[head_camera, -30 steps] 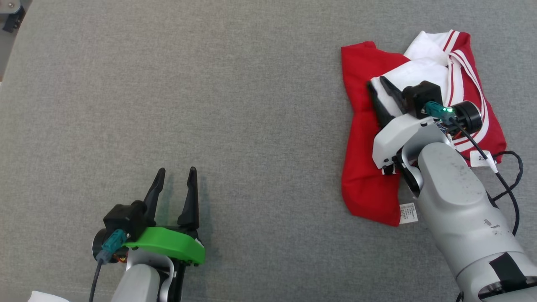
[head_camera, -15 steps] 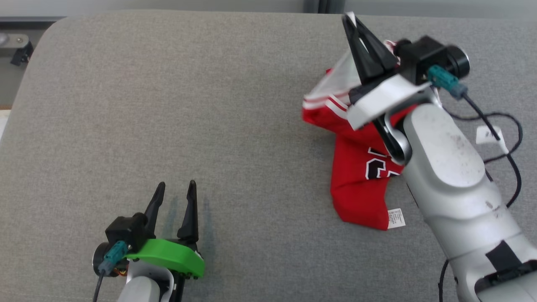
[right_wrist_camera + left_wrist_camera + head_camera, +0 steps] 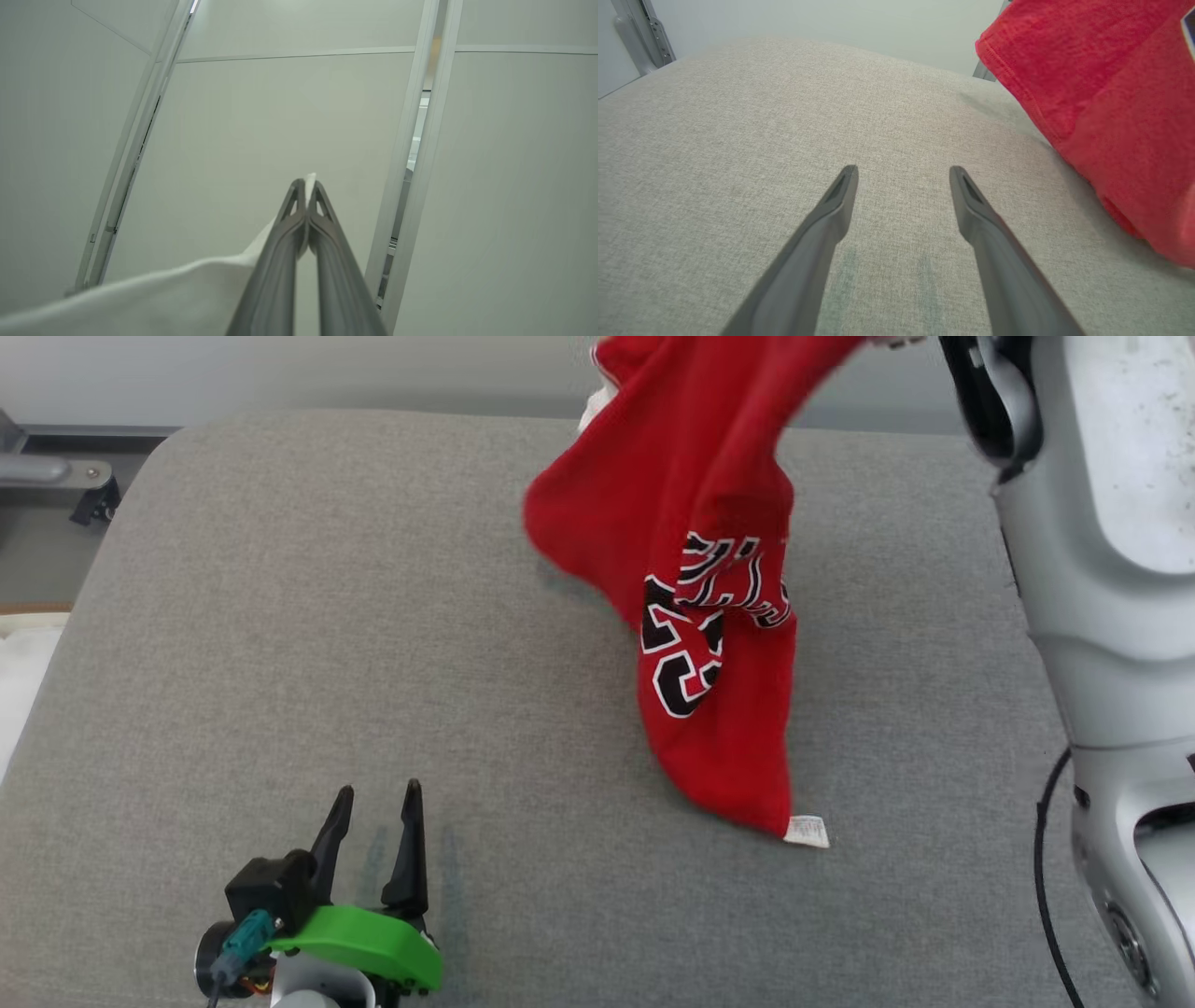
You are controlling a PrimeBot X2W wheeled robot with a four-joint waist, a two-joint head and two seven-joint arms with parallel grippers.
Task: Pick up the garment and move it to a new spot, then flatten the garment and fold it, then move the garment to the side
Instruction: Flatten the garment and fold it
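Pick-up step: the right tool [image 3: 306, 183], pinched shut on white fabric of the red jersey [image 3: 691, 504], holds it above the grey worktop's [image 3: 280, 616] far side. The left tool [image 3: 378, 788] sits open at its near edge. Next, presumably, a set-down elsewhere.

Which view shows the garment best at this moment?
Head view: the garment hangs almost whole, lettering visible. The left wrist view catches a plain red fold; the right wrist view, white cloth pinched in the right hand.
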